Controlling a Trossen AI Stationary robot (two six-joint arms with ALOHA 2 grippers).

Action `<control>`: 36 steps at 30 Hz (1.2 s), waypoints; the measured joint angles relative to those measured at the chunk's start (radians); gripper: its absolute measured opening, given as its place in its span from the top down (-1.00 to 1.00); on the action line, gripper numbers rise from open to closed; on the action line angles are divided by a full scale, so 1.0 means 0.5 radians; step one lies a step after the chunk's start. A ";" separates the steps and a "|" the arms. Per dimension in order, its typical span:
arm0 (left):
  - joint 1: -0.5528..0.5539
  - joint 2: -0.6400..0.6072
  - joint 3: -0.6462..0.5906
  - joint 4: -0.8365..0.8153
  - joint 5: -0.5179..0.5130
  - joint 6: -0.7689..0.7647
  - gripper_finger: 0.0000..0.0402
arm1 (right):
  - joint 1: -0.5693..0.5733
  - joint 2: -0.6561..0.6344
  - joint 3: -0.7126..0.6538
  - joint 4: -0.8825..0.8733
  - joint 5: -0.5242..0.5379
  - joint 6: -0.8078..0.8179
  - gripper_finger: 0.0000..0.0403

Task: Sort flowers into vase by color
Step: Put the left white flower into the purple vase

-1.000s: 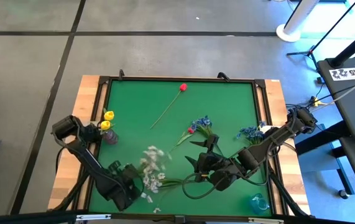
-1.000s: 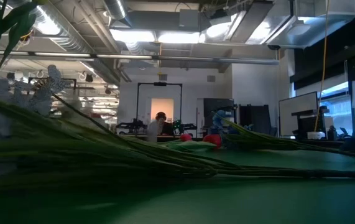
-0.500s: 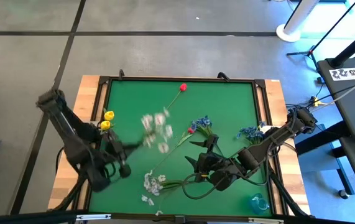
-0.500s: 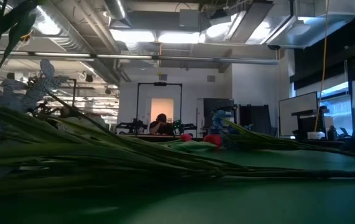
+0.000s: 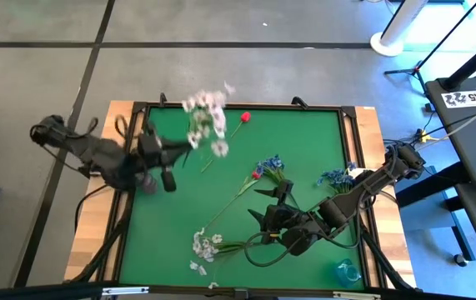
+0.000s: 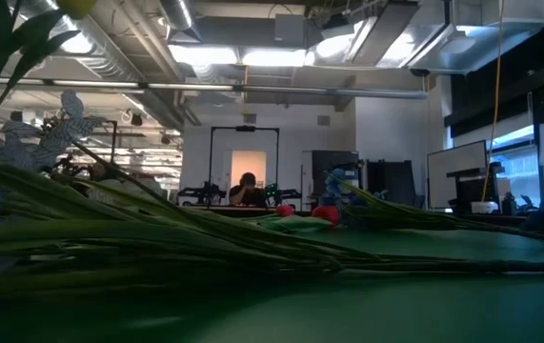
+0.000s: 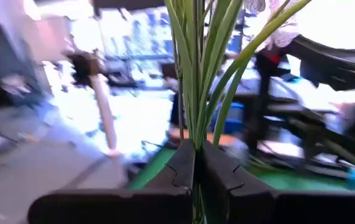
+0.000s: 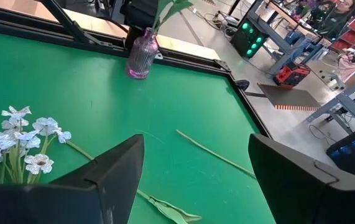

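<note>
**Inspector:** Fingers first, from overhead: the left gripper (image 5: 164, 154) is clenching the green stems of a spray of small white artificial blossoms (image 5: 206, 117), carried clear of the green felt mat (image 5: 304, 142). The stems are running from the fingers toward the far edge and rightward, blossoms leading, over the mat's far left part.

**Clerk:** And the other arm?

**Inspector:** The right gripper (image 5: 267, 204) is waiting high over the near middle of the mat, fingers spread and gripping nothing. A second white spray (image 5: 206, 246) is lying just to its left; a red tulip on a long thin stem (image 5: 245, 117) is lying near the far edge.

**Clerk:** Table level?

**Inspector:** Only lying green stems (image 6: 205, 238) are filling the foreground; neither gripper is showing.

**Clerk:** Left wrist?

**Inspector:** Both dark fingers (image 7: 180, 171) are pressing together on the bunched stems (image 7: 196, 74), which are rising straight out from between them.

**Clerk:** Right wrist?

**Inspector:** A ribbed purple glass vase (image 8: 141, 57) is standing at the mat's left edge, well apart from the open right fingers (image 8: 121, 171). My judgement: the left arm is the nearer, and the held stems need their cut end turning downward over a vase mouth.
</note>
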 joint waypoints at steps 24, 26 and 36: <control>0.358 -0.998 -0.003 -1.542 -0.047 -0.806 0.97 | 0.000 0.001 -0.087 -0.064 -0.096 0.202 -0.44; 0.348 -1.057 -0.058 -1.505 0.024 -0.816 0.97 | 0.000 0.001 -0.087 -0.060 -0.096 0.203 -0.44; 0.341 -1.604 -0.653 -1.030 0.567 -0.588 0.97 | 0.000 0.001 -0.087 -0.059 -0.097 0.275 -0.44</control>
